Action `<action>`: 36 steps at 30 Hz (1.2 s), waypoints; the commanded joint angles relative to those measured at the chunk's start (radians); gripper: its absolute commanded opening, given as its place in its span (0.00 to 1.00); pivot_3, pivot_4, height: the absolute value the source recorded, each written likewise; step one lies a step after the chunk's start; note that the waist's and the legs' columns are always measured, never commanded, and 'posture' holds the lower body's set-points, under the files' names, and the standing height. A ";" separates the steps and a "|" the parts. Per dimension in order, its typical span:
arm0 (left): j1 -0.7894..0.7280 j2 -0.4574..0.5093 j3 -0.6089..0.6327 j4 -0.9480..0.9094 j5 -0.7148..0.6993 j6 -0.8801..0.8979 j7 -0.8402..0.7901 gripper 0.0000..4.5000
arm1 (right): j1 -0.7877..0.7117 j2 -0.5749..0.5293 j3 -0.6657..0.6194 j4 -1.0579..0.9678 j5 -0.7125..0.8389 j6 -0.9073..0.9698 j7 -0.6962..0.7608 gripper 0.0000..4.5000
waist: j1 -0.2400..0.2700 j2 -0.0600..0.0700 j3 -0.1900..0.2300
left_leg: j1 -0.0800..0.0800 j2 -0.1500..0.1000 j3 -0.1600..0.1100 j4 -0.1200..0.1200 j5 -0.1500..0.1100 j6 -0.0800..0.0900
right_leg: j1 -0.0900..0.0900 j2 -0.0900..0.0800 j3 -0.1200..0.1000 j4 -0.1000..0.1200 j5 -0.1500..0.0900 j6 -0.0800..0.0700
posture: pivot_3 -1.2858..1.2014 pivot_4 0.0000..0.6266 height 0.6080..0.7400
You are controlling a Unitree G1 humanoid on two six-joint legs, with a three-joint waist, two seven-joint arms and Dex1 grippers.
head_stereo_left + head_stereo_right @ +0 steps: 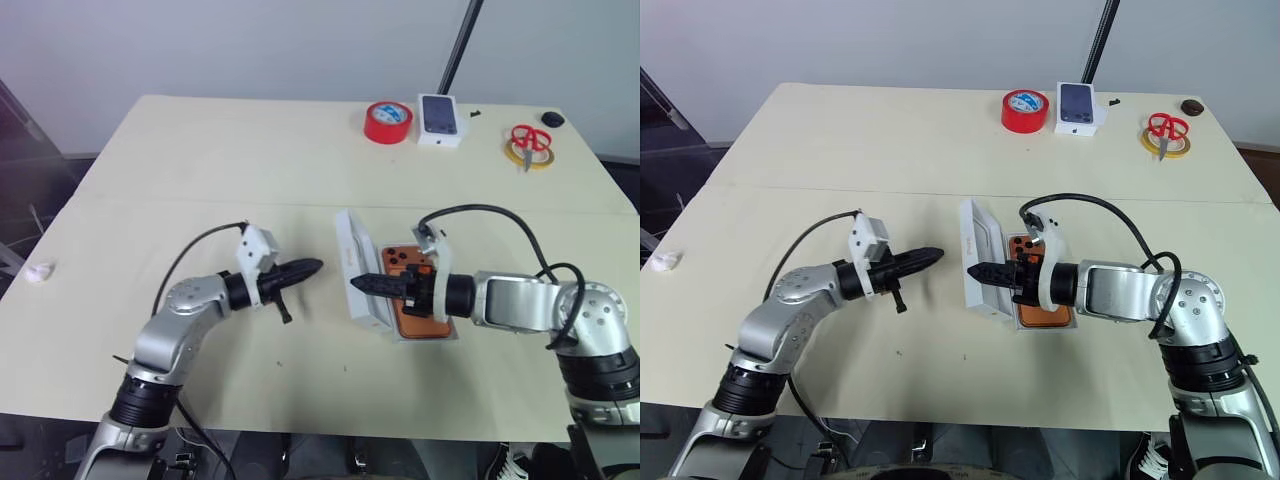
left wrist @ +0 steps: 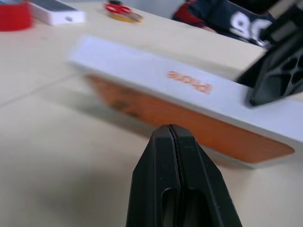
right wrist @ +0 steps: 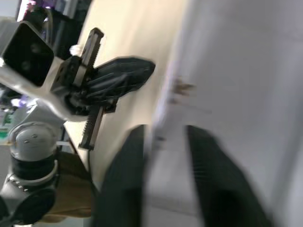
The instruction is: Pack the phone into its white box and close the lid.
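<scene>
Left eye view: counter (image 1: 200,160), pale cream and matt, seen from above with both arms reaching toward its middle.
Phone (image 1: 412,300): flat, orange, rounded corners; darker square camera bump with round lenses at its far end; lies in the white box (image 1: 452,336), a shallow white tray, near the counter's middle.
Lid (image 1: 357,268): white rectangular cover, tilted up on its long edge along the box's left side, plain pale inside turned toward the phone; in the left wrist view its printed top (image 2: 189,118) is orange and its white side wall carries orange lettering that reads "iPhone", seen upside down.
Right gripper (image 1: 362,284): black tapered jaws parted narrowly, set on either side of the lid's raised edge in the right wrist view; whether they press on it cannot be told.
Left gripper (image 1: 308,268): black jaws pressed together, holding nothing, just left of the lid and apart from it.
Far edge: red tape roll (image 1: 388,121); small white box (image 1: 440,119) with a dark phone picture; red-handled scissors (image 1: 530,142) lying on a yellow tape ring (image 1: 522,155).
</scene>
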 commanded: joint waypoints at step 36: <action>-0.152 -0.127 -0.021 0.156 0.104 0.042 0.107 0.00 | -0.054 -0.389 0.149 -0.190 -1.386 -0.289 0.761 0.01 | 0.005 0.001 0.000 | -0.001 0.000 0.000 0.000 0.000 0.001 | -0.002 0.000 0.000 0.000 0.000 0.000 | 0.52 0.24 0.84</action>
